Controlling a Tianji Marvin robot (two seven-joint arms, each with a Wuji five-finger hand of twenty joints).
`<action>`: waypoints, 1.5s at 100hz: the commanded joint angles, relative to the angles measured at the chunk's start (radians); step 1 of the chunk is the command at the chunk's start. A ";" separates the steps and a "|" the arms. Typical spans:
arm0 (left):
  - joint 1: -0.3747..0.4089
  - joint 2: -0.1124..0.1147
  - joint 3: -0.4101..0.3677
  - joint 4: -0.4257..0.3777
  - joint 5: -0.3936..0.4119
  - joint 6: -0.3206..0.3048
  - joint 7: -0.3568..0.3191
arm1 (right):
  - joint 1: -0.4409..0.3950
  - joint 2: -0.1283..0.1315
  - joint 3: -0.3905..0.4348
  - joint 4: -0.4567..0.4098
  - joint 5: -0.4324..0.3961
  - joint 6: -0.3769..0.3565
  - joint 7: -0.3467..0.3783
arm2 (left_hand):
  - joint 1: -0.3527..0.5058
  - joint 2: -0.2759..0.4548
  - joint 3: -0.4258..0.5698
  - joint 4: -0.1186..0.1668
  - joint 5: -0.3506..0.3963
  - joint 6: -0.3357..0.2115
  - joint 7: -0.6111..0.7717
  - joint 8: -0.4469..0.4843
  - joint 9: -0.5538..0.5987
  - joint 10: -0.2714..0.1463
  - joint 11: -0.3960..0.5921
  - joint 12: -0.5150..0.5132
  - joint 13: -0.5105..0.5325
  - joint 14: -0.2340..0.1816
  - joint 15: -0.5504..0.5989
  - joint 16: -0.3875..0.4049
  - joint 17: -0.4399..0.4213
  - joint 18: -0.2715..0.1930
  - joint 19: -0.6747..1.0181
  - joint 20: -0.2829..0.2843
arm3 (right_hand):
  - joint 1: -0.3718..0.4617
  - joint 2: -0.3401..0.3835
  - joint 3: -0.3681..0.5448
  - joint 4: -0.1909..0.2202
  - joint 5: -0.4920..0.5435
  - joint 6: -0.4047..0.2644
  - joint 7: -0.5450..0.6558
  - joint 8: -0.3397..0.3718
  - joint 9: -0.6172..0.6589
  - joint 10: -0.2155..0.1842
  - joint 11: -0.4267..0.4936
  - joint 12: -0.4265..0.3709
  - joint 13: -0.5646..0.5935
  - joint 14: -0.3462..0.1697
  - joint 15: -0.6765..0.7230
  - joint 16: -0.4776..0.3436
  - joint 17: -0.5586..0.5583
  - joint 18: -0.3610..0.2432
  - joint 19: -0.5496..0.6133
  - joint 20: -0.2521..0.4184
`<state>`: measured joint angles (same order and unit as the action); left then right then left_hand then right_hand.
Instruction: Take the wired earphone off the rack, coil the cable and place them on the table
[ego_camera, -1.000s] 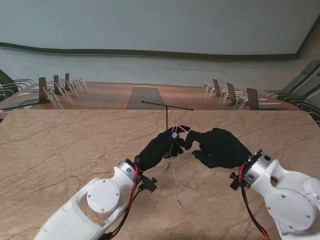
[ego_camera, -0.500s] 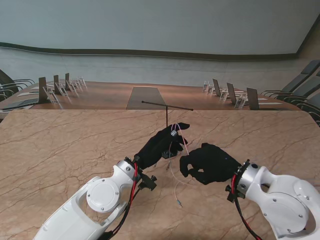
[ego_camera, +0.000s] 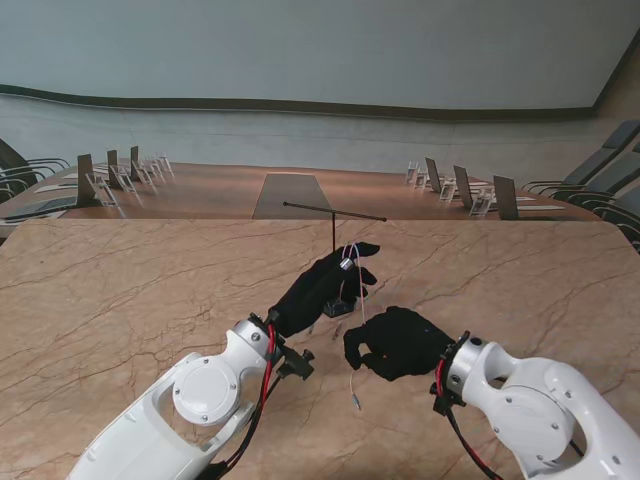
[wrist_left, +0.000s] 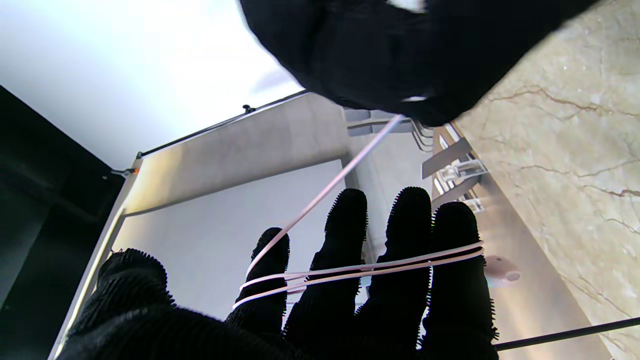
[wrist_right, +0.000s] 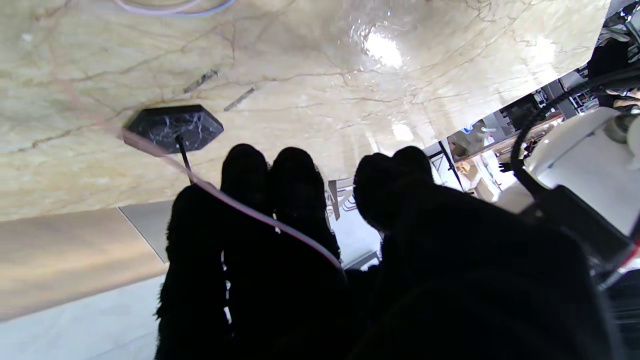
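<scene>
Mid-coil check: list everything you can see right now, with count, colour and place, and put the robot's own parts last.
Earphone cable: one, pale pinkish white, looped across the left hand's fingers, one strand running to the right hand, loose end hanging toward the table.
Rack: one, thin black T-shaped stand on a dark base, at table centre behind the hands.
Table: one, beige veined marble.
Chairs and name stands: several, dark, far background on both sides.
Left hand: black glove, fingers spread, cable wound round them.
Right hand: black glove, nearer to me, pinching the cable.
</scene>
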<state>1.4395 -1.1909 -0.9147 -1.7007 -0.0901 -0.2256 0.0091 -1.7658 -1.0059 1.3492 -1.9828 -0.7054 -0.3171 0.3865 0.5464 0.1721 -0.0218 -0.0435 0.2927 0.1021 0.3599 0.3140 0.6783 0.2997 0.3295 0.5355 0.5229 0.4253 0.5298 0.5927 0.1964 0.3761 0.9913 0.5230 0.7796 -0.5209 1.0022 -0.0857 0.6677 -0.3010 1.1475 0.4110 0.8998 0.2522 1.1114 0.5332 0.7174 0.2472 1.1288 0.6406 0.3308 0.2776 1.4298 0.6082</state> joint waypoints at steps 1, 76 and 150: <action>0.002 -0.003 -0.001 -0.009 -0.005 -0.005 -0.003 | 0.006 -0.007 -0.020 0.018 -0.001 0.011 0.008 | -0.025 -0.001 -0.013 0.001 -0.046 -0.033 -0.019 -0.012 -0.028 0.000 -0.020 -0.013 -0.020 -0.026 -0.013 -0.013 -0.004 0.004 -0.011 -0.011 | 0.017 0.002 -0.011 0.006 0.014 0.002 0.003 -0.004 0.035 0.036 -0.006 -0.011 -0.009 -0.001 0.025 0.006 -0.032 -0.071 0.000 0.025; -0.017 -0.003 0.037 -0.023 -0.050 -0.002 -0.037 | 0.162 -0.018 -0.220 0.212 0.060 0.175 -0.033 | -0.022 0.003 -0.013 0.002 -0.062 -0.037 -0.020 -0.011 -0.044 -0.013 -0.026 -0.047 -0.025 -0.015 -0.067 -0.086 0.020 -0.009 -0.086 -0.058 | 0.060 -0.053 0.158 0.023 0.068 0.033 0.094 0.194 0.023 0.042 0.006 -0.045 -0.024 0.032 0.032 -0.078 -0.037 -0.052 0.006 0.026; 0.009 0.016 0.044 -0.068 -0.100 0.018 -0.108 | 0.309 -0.045 -0.275 0.388 0.057 0.247 -0.136 | -0.020 0.019 -0.015 0.002 -0.077 -0.031 -0.020 0.006 -0.057 -0.006 0.018 -0.040 0.072 0.026 0.019 -0.062 0.116 0.045 -0.024 -0.038 | 0.076 -0.085 0.209 0.008 0.091 0.048 0.100 0.226 0.031 0.037 -0.014 -0.060 -0.017 0.043 0.013 -0.109 -0.016 -0.052 0.039 0.030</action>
<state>1.4347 -1.1756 -0.8727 -1.7570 -0.1860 -0.2147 -0.0915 -1.4699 -1.0464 1.0666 -1.6044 -0.6411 -0.0776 0.2582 0.5464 0.1721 -0.0216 -0.0434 0.2585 0.1021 0.3596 0.3132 0.6419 0.3000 0.3300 0.4941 0.5661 0.4252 0.5237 0.5073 0.2885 0.3784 0.9266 0.4726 0.8016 -0.5657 1.1667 -0.0845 0.7368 -0.2536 1.2084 0.6255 0.9107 0.2516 1.0880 0.4791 0.7077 0.2541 1.1293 0.5382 0.3175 0.2777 1.4214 0.6151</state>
